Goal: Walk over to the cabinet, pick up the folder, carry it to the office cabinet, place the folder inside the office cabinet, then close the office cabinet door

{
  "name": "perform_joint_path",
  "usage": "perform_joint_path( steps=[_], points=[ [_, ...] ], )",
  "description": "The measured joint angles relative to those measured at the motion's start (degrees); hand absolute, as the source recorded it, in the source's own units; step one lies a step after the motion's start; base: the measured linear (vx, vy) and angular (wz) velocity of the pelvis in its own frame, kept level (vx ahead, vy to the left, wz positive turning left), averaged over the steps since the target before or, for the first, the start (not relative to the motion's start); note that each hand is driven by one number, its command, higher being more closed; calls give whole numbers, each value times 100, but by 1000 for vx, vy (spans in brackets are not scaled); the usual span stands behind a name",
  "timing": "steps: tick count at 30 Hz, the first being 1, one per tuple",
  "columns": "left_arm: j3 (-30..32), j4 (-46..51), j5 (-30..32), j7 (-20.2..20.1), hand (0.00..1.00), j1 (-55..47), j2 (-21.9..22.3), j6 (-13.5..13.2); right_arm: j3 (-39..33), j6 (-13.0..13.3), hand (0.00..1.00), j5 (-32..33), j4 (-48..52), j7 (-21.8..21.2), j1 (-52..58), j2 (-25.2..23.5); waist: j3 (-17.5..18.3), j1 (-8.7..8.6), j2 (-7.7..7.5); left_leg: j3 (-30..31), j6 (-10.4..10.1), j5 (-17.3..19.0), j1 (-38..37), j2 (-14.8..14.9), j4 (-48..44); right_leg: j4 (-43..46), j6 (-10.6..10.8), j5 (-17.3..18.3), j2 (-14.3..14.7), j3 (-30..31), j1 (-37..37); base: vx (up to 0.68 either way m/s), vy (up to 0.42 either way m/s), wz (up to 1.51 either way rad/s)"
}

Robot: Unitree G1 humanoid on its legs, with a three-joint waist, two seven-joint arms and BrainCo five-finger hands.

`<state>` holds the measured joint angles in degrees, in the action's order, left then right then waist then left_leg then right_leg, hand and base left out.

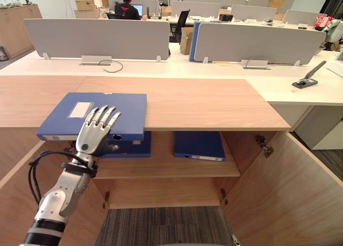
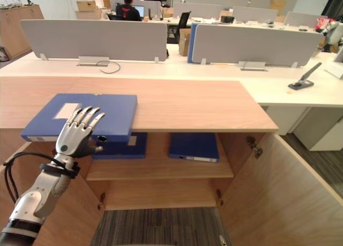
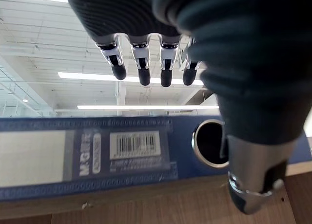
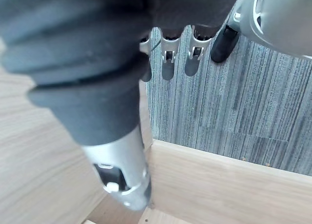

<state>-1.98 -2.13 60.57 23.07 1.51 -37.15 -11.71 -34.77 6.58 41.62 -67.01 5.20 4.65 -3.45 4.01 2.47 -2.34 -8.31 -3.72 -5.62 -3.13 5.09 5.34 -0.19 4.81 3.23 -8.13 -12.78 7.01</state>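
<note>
Starting the pick-up, the left hand [image 1: 95, 132] holds nothing yet, fingers spread wide above the blue lever-arch folder [image 1: 128, 104] that overhangs the cabinet top [image 1: 214, 104], thumb before its spine, so the next move calls for clamping and lifting, while the right hand [image 4: 119, 165] hangs relaxed, empty.

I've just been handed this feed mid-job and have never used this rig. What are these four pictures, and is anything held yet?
This is a walking humanoid with two arms and fingered hands. The two wide pictures come from its head camera, looking down. The two close ones come from a camera on each wrist. A blue folder lies on the wooden cabinet top, at its front edge. The left hand is there, fingers straight above the cover and thumb in front of the spine, not gripping. Two spare folders lie on the shelf inside, and the cabinet door stands open. The right hand hangs empty over carpet.
</note>
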Motion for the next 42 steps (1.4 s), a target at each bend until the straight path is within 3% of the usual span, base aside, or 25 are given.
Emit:
perform_joint_path(
  steps=[12, 13, 35, 38, 42],
  points=[
    [-128, -425, 19, -108, 0, 185, -302, -49, -15, -32, 0, 0, -1, -9, -73, 69, -32, -33, 43, -53, -29, 112, -185, -26, 1, -164, -47, 2, 2, 24, 228, 41, 8, -2],
    [-128, -466, 19, -108, 100, 197, -316, -49, -15, -32, 0, 1, -1, -9, -60, 90, -34, -33, 45, -55, -32, 116, -188, -28, 1, -161, -47, 2, -1, 26, 228, -33, 28, -1],
    [77, -730, 61, 24, 100, 707, -241, 98, -28, -45, 0, 1, -1, -10, -50, 108, -39, -142, 43, -110, -7, 162, -249, -29, 1, -176, -48, 4, -4, 58, 264, -6, 4, 0],
    [368, -153, 9, -35, 100, 548, 249, 186, -146, -48, 0, -1, -15, -19, -50, 102, -83, -141, 37, -111, -13, 180, -276, -32, -1, -185, -37, -1, -9, 83, 304, 0, 0, 0],
    [518, 1411, -445, -103, 100, -113, 1183, 163, -275, -51, 0, -5, -184, -31, -40, 102, -118, -131, 20, -126, -18, 184, -197, -26, -13, -120, -20, -6, -8, 151, 181, -1, 1, -1]
  ],
)
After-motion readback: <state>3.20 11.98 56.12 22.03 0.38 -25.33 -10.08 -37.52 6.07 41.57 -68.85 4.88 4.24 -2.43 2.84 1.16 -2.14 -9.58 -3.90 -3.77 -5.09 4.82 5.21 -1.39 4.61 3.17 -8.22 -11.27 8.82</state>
